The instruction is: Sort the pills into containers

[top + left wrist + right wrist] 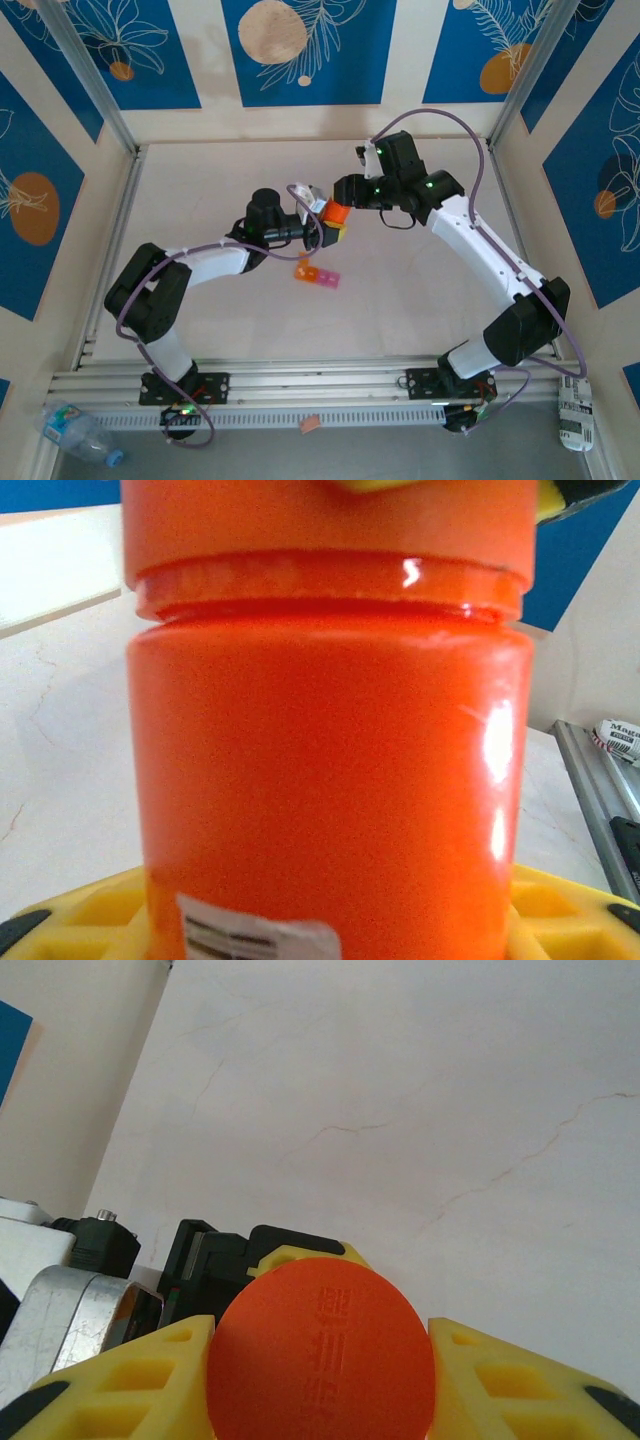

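The containers (316,273) are lying flat on the counter (420,300) in the overhead view, three orange cubes and two pink ones joined in an L shape; they are sitting just on the near side of my two claws and apart from both; beside them my left claw (334,224) is gripping the orange bottle (335,211), and my right claw (347,191) is reaching in from the far right to meet the bottle's top end.

From my left wrist, the orange bottle (330,780) is looming close and standing upright in the picture; my yellow fingers (85,920) are pressing in on its lower body from both sides, so this claw is clenched on the bottle; a white label (260,938) is showing at the bottom edge, and the pale counter (60,760) is lying behind.

From my right wrist, the round orange cap (322,1360) is sitting between my yellow fingers (140,1385); both are touching its rim, so this claw is grasping the cap; the cracked white counter (420,1110) is stretching away beyond it.
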Motion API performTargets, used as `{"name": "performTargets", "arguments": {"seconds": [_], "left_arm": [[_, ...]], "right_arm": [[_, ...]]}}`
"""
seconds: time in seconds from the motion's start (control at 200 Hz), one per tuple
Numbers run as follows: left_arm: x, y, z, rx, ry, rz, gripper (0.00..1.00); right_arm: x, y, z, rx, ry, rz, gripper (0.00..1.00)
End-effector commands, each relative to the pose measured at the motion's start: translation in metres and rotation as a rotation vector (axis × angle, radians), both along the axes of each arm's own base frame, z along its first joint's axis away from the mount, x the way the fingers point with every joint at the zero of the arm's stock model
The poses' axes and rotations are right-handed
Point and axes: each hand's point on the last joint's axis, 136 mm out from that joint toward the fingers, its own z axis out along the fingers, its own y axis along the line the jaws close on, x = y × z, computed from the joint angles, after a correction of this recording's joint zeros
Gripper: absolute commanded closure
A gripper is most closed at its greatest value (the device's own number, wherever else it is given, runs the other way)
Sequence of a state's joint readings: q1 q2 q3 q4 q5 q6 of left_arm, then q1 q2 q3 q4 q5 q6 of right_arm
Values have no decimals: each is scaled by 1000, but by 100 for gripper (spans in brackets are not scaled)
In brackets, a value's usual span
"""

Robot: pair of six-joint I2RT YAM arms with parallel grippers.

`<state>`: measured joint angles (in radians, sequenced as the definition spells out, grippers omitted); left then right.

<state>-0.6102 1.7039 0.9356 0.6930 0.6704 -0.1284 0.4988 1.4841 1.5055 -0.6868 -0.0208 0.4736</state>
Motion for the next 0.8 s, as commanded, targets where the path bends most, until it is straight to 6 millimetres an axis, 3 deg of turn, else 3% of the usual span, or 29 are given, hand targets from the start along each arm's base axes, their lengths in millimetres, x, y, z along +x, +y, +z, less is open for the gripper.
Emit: {"name": "performTargets", "arguments": {"seconds": [0.0,0.21,0.33,0.795], "left_arm": [[1,-2,61,-125,-167,10,100],[-3,-2,52,-115,-129,-39,100],[-10,-3,56,-143,-107,-102,100],[-23,-6,64,-177,-32,-227,100]], "right_arm": [[-16,0,0,18,102,47,50],[-20,-14,68,125,-36,139,19],[-24,-20,84,139,-104,222,16],[-26,-10,61,74,-110,407,14]]}}
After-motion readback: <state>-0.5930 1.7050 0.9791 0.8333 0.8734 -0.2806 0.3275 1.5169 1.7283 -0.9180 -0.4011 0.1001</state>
